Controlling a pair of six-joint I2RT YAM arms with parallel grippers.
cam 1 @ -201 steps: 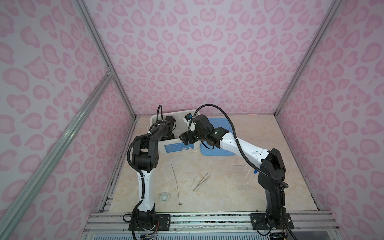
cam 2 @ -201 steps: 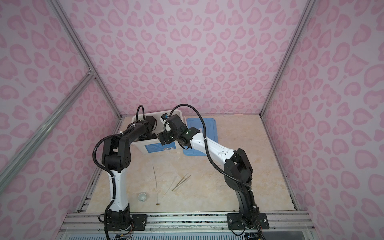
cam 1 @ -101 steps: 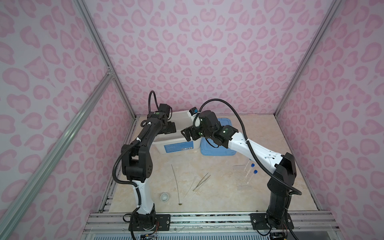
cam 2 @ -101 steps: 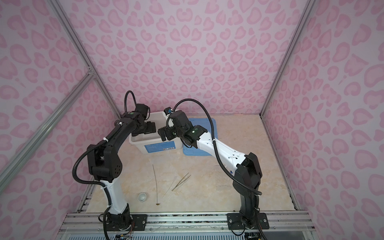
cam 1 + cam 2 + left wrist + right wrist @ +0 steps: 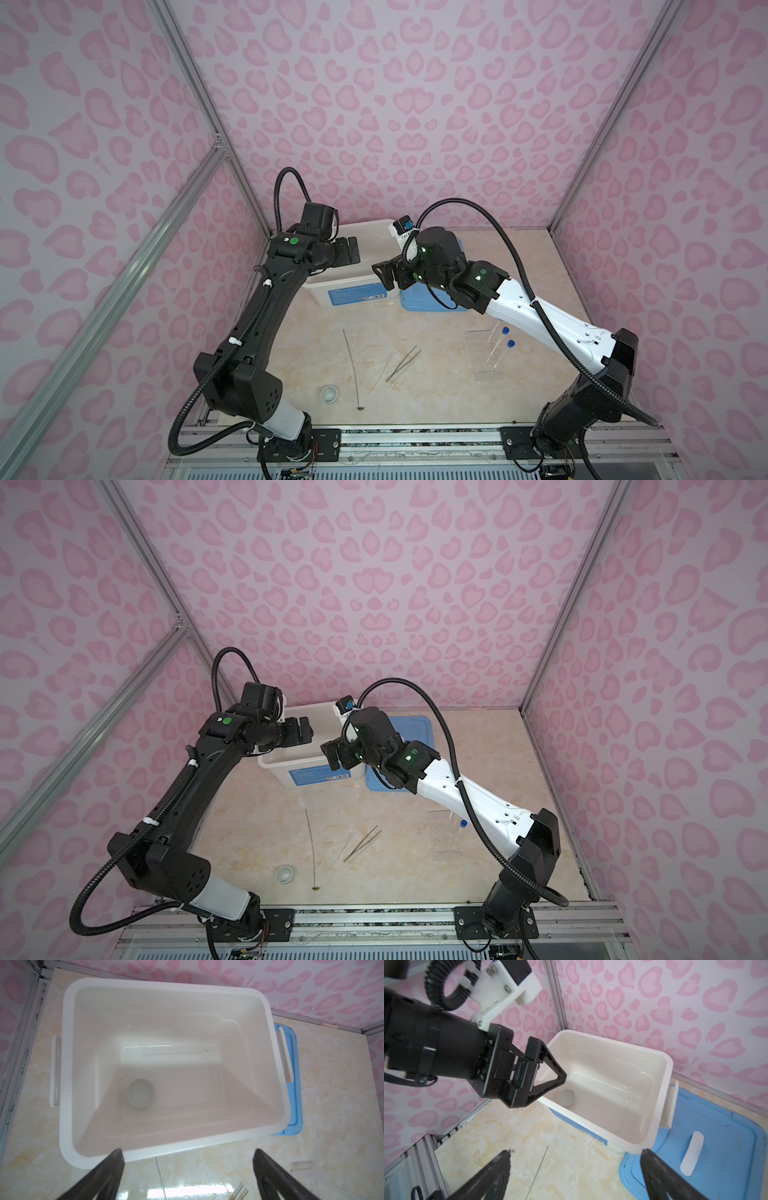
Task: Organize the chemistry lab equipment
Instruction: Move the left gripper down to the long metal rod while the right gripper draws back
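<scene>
white dish (image 5: 141, 1093) in bin (image 5: 67, 1076), second dish (image 5: 328, 393) on table (image 5: 436, 332); two tubes (image 5: 505, 331); left end effector (image 5: 188, 1151), right end effector (image 5: 575, 1150) wide, empty

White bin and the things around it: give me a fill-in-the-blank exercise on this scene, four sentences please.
1. Inside the white bin lies one small round ____.
2. The left gripper and the right gripper both have jaws that stand ____.
3. The lid lying beside the bin is ____ in colour.
4. The tweezers lie on the ____, outside the bin.
Missing words: dish; open; blue; table.
</scene>
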